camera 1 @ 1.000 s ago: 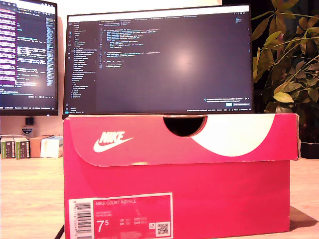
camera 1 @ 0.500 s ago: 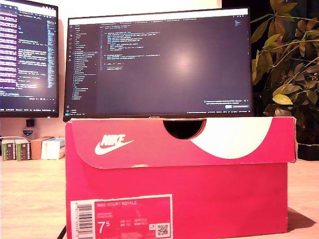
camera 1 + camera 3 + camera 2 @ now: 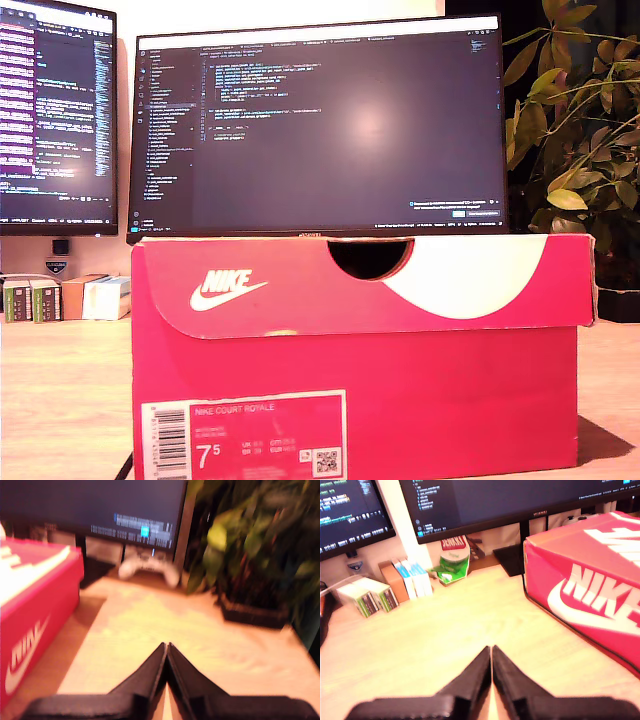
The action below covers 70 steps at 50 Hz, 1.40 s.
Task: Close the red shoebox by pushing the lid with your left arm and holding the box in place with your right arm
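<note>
Two end effectors: both are pinched shut and empty. Our first end effector (image 3: 491,651) and our second end effector (image 3: 166,645) each hang over bare table (image 3: 445,630).
Shoebox: the red shoebox (image 3: 360,400) stands on the table in front of the monitor (image 3: 320,120) and fills most of the exterior view. In the wrist views it's off to the side of each end effector, near but not touching.
Lid: the lid (image 3: 300,290) looks down already, its front flap overlapping the box face and roughly level.
Step in hand: we'd say it's a final seating press, if anything.
How to do it well: we brace one closed end effector against a side wall first, then press down flat on the lid with the other. We push near the middle, not on an edge, so the box doesn't tip or slide.
Hidden: neither arm shows in the exterior view, and the box's bottom edge is cut off there.
Can't tell: whether the far edge and top of the lid sit flush. No view shows the top properly.
Blurry: the second wrist view is soft. We make out the shoebox, a monitor, a plant (image 3: 250,545) and what looks like a game controller (image 3: 148,570).
</note>
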Tool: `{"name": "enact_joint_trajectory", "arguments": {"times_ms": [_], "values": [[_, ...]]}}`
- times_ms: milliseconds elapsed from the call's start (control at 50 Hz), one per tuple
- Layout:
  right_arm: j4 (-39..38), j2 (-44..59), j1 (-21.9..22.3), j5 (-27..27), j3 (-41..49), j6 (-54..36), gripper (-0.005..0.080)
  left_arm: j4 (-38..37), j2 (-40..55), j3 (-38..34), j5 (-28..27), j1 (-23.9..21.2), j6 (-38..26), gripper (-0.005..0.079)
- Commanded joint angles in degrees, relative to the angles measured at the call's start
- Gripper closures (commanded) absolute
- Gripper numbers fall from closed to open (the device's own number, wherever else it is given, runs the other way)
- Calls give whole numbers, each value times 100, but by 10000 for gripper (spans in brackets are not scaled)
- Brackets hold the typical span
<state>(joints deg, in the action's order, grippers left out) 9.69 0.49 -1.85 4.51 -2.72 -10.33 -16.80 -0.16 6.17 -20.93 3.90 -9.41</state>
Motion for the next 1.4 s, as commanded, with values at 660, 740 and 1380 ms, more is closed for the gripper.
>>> {"name": "enact_joint_trajectory", "arguments": {"times_ms": [660, 740, 1380], "values": [[-63, -37, 37, 0, 249, 584, 764, 514, -44, -767, 1139, 7, 603, 761], [-87, -37, 37, 0, 249, 605, 764, 516, -44, -767, 1504, 7, 953, 761], [-87, -37, 37, -2, 249, 599, 764, 520, -44, -767, 2177, 11, 1244, 761]]}}
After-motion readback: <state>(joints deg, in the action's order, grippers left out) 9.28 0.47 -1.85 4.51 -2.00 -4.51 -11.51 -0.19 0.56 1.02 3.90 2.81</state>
